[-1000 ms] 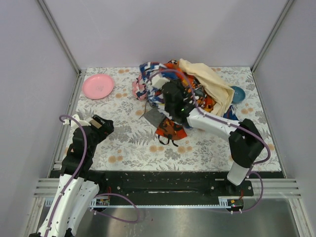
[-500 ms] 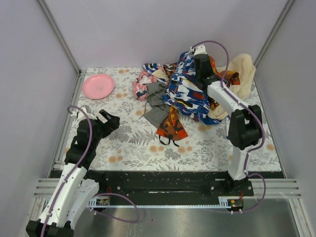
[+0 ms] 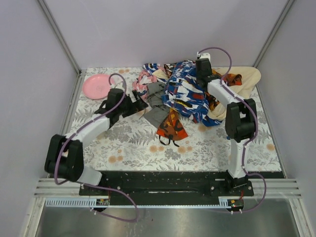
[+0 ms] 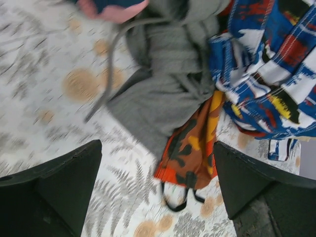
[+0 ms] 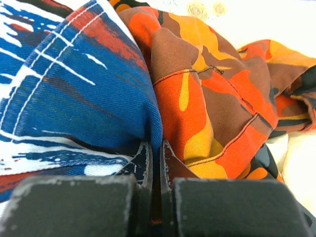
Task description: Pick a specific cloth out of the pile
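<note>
The grey cloth (image 3: 157,113) lies at the left edge of the pile (image 3: 197,94), partly under the blue, white and red patterned cloth (image 3: 185,96). My left gripper (image 3: 138,104) is open just left of the grey cloth. In the left wrist view the grey cloth (image 4: 163,84) lies ahead of the left gripper (image 4: 158,192), between its wide-apart fingers (image 4: 54,187). My right gripper (image 3: 201,70) is at the back of the pile. It is shut (image 5: 157,158) on a fold of the patterned cloth (image 5: 74,84), pressed against orange-and-black fabric (image 5: 212,98).
A pink plate (image 3: 98,86) sits at the back left. An orange-and-black cloth (image 3: 172,128) with black straps lies in front of the grey cloth. The cream-yellow cloth (image 3: 245,76) is spread at the back right by the wall. A pink print cloth (image 3: 140,81) lies behind the left gripper.
My left arm has swung from the near left across to the grey cloth. My right gripper pulled the patterned cloth up and back, uncovering the grey cloth, then lowered slightly.
</note>
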